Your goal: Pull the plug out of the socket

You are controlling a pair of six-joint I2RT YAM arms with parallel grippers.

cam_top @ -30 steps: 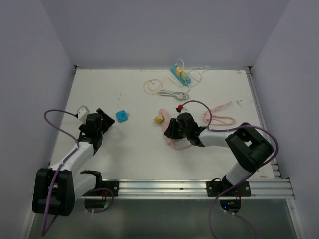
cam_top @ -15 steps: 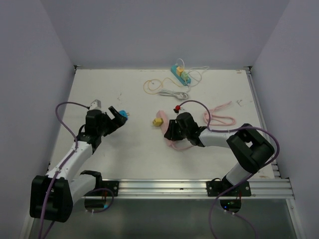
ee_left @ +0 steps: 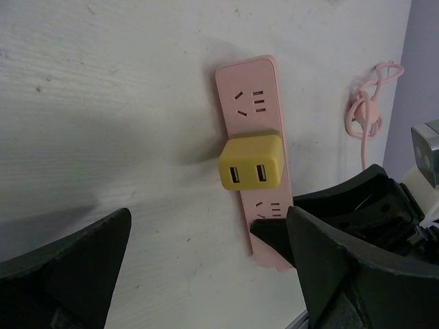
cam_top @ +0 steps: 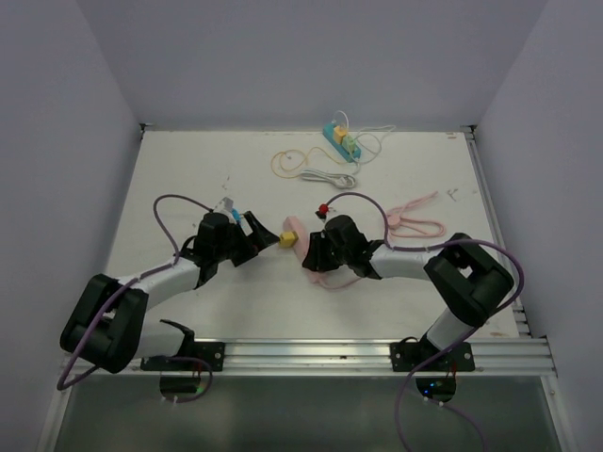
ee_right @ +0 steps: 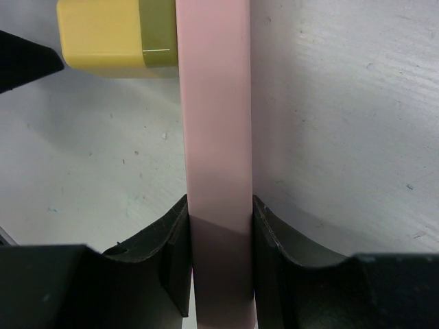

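White tabletop: right jaws pinch pink socket strip; left jaws, arm outstretched, gape before yellow plug.

Light is even and diffuse from overhead, with no hard glare in the top view. The surface reads bright white and the walls a dull lavender. Shadows are soft. In the left wrist view we see a faint one left of the yellow plug and a greyer patch near the left gripper, whose fingers are near-black silhouettes with no detail. In the right wrist view the pink strip is sharp, with its lower end shaded inside the right gripper.
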